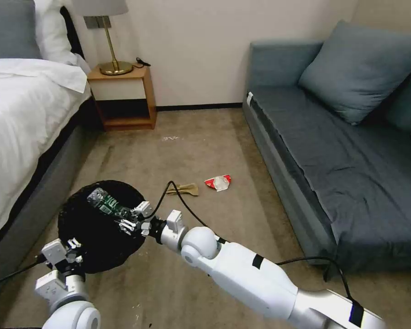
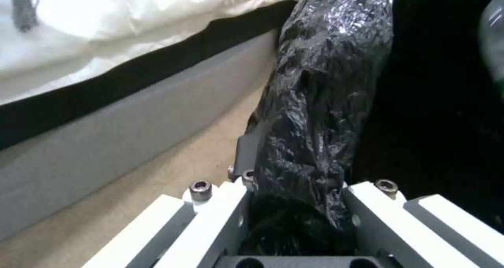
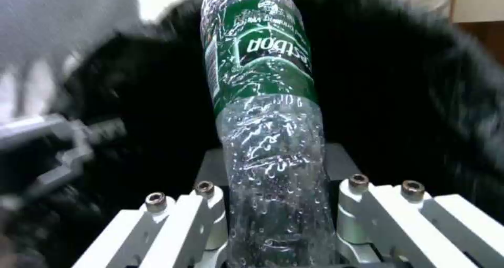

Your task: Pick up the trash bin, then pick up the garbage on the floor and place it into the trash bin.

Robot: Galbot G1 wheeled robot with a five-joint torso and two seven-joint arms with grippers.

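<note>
The trash bin (image 1: 91, 249), lined with crinkly black plastic, hangs low beside the bed. My left gripper (image 1: 71, 250) is shut on its near rim; in the left wrist view the bag-covered rim (image 2: 320, 102) runs between the jaws of the left gripper (image 2: 299, 161). My right gripper (image 1: 133, 219) is over the bin's mouth, opening around the clear bottle (image 1: 104, 202) with the green label. The bottle (image 3: 262, 102) points into the dark bin (image 3: 415, 83) from between the jaws of the right gripper (image 3: 275, 165). Crumpled tan paper (image 1: 184, 188) and a red-and-white wrapper (image 1: 218, 182) lie on the carpet.
A bed (image 1: 18, 119) runs along the left, close to the bin. A nightstand (image 1: 123, 96) with a lamp stands at the back wall. A blue sofa (image 1: 333, 151) fills the right side. The right arm's black cable (image 1: 178, 196) loops over the tan paper.
</note>
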